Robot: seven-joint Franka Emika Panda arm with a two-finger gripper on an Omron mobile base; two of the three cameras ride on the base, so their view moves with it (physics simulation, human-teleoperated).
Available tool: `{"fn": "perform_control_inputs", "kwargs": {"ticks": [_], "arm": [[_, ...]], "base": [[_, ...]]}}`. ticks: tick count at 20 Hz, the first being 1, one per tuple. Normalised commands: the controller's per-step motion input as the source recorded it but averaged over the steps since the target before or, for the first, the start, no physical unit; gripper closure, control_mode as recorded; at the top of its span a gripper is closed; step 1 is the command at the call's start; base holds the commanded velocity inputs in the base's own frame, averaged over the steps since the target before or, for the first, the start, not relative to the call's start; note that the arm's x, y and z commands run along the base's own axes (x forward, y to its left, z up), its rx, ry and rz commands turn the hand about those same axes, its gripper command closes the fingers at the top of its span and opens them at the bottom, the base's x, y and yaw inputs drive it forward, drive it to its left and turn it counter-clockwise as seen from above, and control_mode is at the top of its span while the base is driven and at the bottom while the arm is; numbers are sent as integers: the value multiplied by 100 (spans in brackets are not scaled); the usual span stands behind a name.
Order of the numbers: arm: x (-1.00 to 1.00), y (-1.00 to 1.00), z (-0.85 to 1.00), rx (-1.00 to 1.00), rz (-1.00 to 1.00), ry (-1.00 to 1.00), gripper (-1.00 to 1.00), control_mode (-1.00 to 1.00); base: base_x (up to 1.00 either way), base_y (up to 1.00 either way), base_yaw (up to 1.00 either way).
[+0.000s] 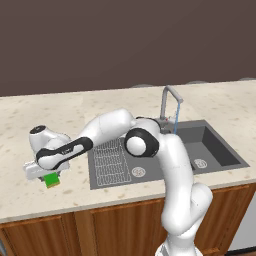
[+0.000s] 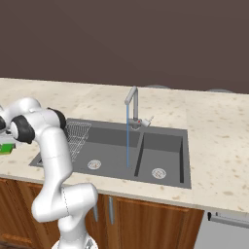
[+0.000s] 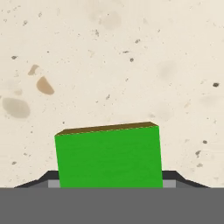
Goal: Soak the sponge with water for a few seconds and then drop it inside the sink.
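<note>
Claw [image 1: 50,176] gripping the sponge [image 3: 109,155] above the counter [image 3: 131,65]; the side views add water [image 2: 127,141] running into the sink [image 2: 165,146] well apart.

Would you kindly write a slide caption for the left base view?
Panda gripper holds the green sponge over the counter left of the sink, while water runs from the faucet.

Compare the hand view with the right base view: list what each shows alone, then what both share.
Hand view alone: the bright green rectangular sponge close up, its brown bottom layer along the far edge, between the dark fingertips. Right base view alone: the dark grey recessed sink, its curved grey metal faucet, the thin light-blue water stream, the ribbed wire drainboard and the white arm. Both: the speckled beige counter and the sponge.
</note>
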Motion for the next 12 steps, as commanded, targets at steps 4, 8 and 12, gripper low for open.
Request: {"fn": "perform_control_inputs", "kwargs": {"ticks": [4,8,12], "arm": [[-5,-3,75,0,0,-3,100,-100],[-3,-12,66,0,0,-3,100,-100],[-5,-25,56,2,1,-5,100,-100]], "base": [[0,0,0],[0,0,0],[0,0,0]]}}
